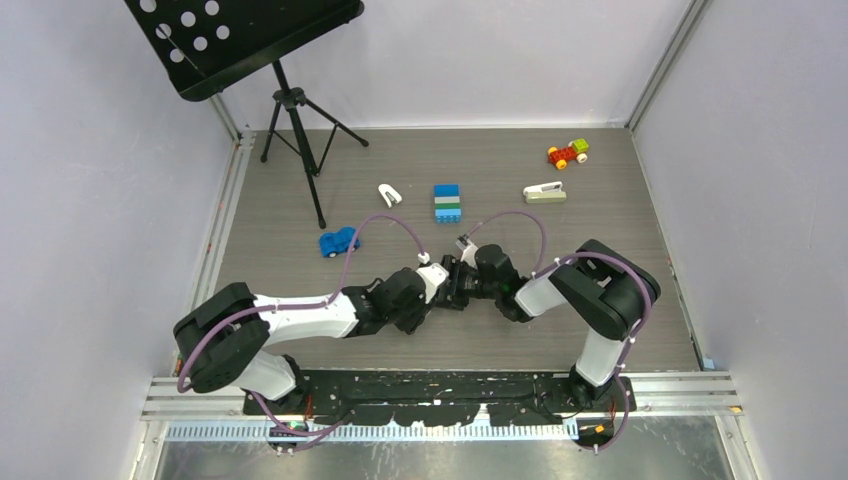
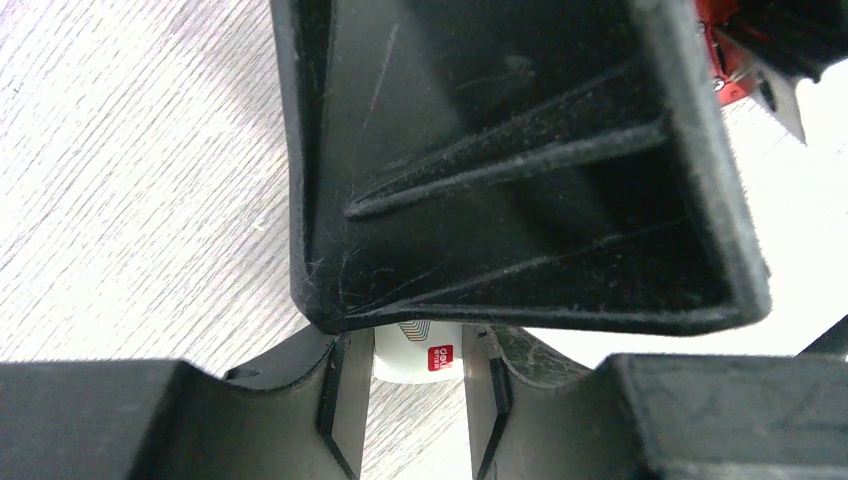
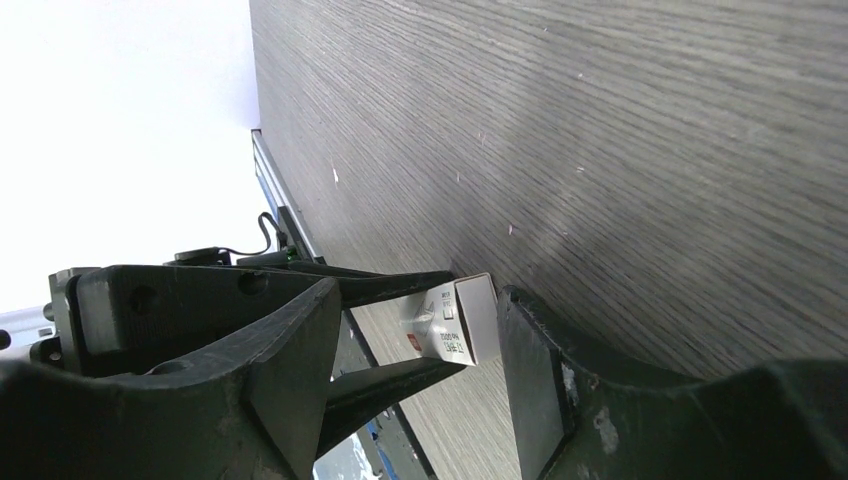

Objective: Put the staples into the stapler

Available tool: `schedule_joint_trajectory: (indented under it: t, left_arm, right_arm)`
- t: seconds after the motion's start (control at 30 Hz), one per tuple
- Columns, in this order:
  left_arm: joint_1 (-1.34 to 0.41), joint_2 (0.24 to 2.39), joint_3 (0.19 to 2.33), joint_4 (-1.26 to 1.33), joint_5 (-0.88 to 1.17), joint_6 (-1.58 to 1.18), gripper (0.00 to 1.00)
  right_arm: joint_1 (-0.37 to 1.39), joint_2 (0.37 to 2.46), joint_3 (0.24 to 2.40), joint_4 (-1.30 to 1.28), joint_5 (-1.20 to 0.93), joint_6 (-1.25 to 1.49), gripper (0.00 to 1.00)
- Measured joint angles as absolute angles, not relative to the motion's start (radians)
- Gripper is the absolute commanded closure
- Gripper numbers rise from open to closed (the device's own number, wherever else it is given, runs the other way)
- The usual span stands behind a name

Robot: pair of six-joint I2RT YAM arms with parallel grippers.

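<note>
**Arms meeting at table centre.** Both arms fold inward, wrists low over the grey wood-grain table (image 1: 600, 210). My left gripper (image 2: 418, 395) has its matte black fingers closed on the staple box (image 3: 462, 320), a small white carton with a red mark. I cannot see the strip itself. My right gripper (image 3: 415, 330) stands part open around the box, one pad against its end. The stapler (image 1: 545, 193), slim and beige over white, lies between 1 and 2 o'clock of the grippers, well apart.
</note>
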State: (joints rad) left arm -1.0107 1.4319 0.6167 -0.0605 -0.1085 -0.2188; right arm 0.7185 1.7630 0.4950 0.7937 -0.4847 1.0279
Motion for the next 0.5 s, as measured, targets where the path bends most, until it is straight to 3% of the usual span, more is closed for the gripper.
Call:
schedule_joint_trajectory:
  t: [0.5]
  left_arm:
    - [-1.013, 1.422, 0.599, -0.033, -0.104, -0.195, 0.69]
  right_arm:
    - [0.711, 1.798, 0.49, 0.858, -0.518, 1.055, 0.39]
